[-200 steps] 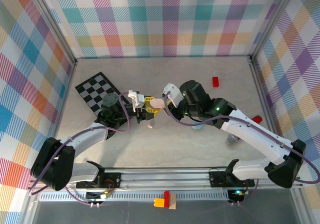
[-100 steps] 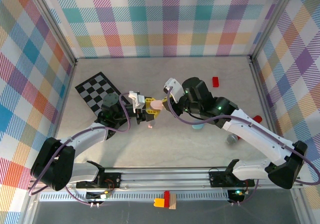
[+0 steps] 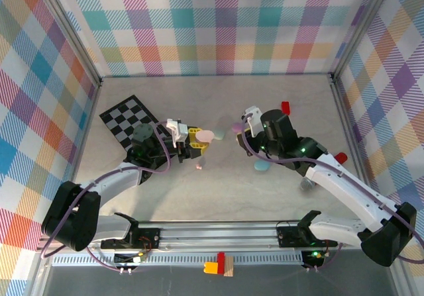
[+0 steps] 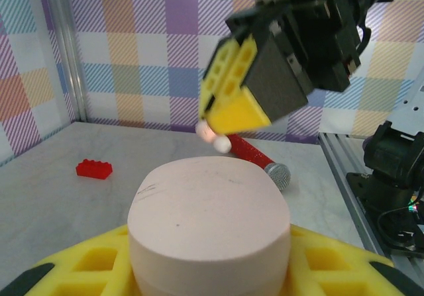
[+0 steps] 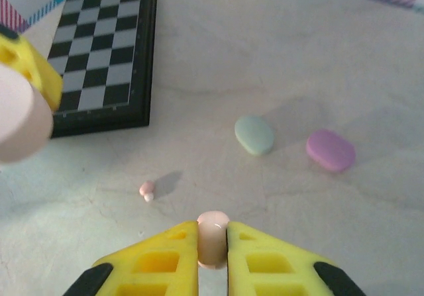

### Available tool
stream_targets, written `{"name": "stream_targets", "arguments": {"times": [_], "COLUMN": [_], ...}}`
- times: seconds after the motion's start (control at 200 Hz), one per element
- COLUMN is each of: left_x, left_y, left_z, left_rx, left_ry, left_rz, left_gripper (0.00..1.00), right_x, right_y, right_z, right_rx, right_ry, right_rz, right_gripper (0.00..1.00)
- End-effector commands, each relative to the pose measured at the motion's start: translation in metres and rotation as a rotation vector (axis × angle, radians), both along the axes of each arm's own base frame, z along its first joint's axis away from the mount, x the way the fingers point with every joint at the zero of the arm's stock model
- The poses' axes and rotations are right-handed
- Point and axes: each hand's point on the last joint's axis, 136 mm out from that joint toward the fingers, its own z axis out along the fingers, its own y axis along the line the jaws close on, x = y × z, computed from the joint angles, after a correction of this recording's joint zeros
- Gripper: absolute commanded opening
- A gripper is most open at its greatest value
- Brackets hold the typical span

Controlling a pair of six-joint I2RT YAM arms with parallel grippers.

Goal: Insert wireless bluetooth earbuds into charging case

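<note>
Above the middle of the table (image 3: 218, 197): left gripper (image 3: 197, 140), closed on a pink oval case (image 4: 209, 220), which it holds up off the surface. In the left wrist view the case's upper face looks smooth, with no open socket to be seen. Whether the lid is up cannot be told.

Facing it, near but apart: right gripper (image 5: 212, 227), closed on one pink earbud (image 5: 213, 243), pinched between its yellow fingers.

On the table:
- second pink earbud (image 5: 147, 191), lying loose
- mint case (image 5: 255, 135) and purple case (image 5: 330, 149), side by side, both looking shut
- checkerboard (image 5: 99, 51)
- red block (image 4: 93, 169)

Status, as judged: one earbud is in hand and held near the pink case; none is seated. Left to do: seat the held earbud, then fetch and seat the loose one.
</note>
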Motion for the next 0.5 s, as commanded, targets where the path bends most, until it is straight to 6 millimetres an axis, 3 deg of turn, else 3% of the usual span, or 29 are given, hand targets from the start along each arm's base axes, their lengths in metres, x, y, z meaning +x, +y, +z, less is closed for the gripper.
{"name": "stream_targets", "arguments": {"times": [0.0,0.31,0.495], "left_x": [-0.001,-0.001,-0.005], "left_y": [0.001,0.001,0.002], "left_z": [0.007,0.006,0.007], "left_rx": [-0.023,-0.019,-0.018], "left_ry": [-0.039,-0.048,-0.053], "left_rz": [-0.011,-0.008,-0.018], "left_gripper": [0.40,0.40,0.40], "right_x": [-0.014,-0.048,-0.046], "right_y": [0.011,0.070,0.092], "right_z": [0.006,0.049,0.053], "right_rx": [0.079,0.249,0.255], "right_ry": [0.036,0.037,0.032], "right_rz": [0.058,0.371,0.426], "right_gripper": [0.15,0.15,0.15]}}
